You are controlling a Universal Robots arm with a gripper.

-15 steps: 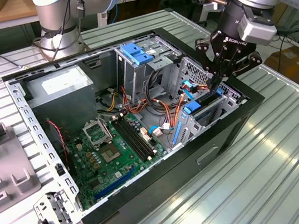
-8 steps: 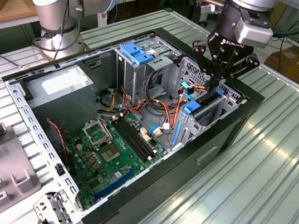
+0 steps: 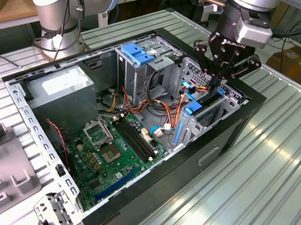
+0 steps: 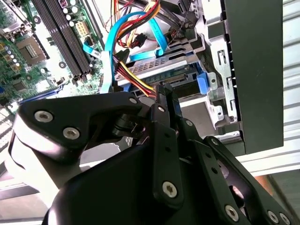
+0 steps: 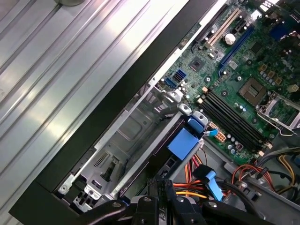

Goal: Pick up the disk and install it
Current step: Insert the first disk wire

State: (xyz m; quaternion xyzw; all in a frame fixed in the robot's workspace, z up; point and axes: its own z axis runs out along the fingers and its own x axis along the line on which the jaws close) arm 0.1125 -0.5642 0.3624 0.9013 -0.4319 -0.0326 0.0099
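While one disk (image 3: pixel 212 102) sits in bay, jaws (image 3: pixel 218 81) pinched on it — one PSU (image 3: pixel 60 86).

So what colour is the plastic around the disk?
Blue. The disk carrier shows best in the first wrist view.

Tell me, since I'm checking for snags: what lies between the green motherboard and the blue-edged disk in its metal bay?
In the exterior view, loose orange, red and blue cables lie between the green motherboard and the blue-edged disk in the metal bay.
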